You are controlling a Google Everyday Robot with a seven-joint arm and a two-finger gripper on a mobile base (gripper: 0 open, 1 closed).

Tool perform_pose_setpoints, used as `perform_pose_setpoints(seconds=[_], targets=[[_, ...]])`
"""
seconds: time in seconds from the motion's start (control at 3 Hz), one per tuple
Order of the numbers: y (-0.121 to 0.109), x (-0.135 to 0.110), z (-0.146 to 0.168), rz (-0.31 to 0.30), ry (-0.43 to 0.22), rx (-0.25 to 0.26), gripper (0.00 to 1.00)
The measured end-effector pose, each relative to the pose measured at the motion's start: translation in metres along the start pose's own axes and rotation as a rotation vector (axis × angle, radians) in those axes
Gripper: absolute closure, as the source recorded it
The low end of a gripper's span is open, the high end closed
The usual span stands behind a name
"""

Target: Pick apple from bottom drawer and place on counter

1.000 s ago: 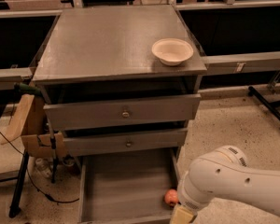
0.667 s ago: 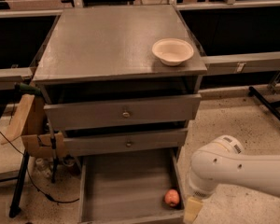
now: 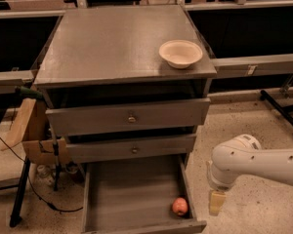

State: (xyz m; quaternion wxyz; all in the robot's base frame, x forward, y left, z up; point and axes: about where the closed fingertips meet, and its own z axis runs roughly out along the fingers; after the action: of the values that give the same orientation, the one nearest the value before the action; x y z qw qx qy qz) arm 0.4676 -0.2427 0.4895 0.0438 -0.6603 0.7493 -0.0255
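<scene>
The small red-orange apple lies in the front right corner of the open bottom drawer. The grey counter tops the cabinet. My white arm reaches in from the right, and my gripper hangs off its end, pointing down over the floor just right of the drawer's right wall, a short way from the apple. It holds nothing that I can see.
A cream bowl sits at the counter's right front. Two upper drawers with brass knobs are slightly pulled out. A cardboard box and a black stand are at the left. Dark benches lie behind.
My arm and gripper have moved right, from over the drawer's front right corner to beside its right wall. The apple, partly covered before, now shows fully.
</scene>
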Motion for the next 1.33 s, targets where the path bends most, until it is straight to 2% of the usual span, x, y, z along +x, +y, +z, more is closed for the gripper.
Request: perform_pose_setpoints(seconds=[0.33, 0.67, 1.33], targets=[[-0.001, -0.003, 0.006, -0.046, -0.004, -0.008, 0.00], [0.000, -0.003, 0.005, -0.037, -0.004, -0.008, 0.00], [0.002, -0.005, 0.022, -0.049, -0.064, 0.014, 0.00]])
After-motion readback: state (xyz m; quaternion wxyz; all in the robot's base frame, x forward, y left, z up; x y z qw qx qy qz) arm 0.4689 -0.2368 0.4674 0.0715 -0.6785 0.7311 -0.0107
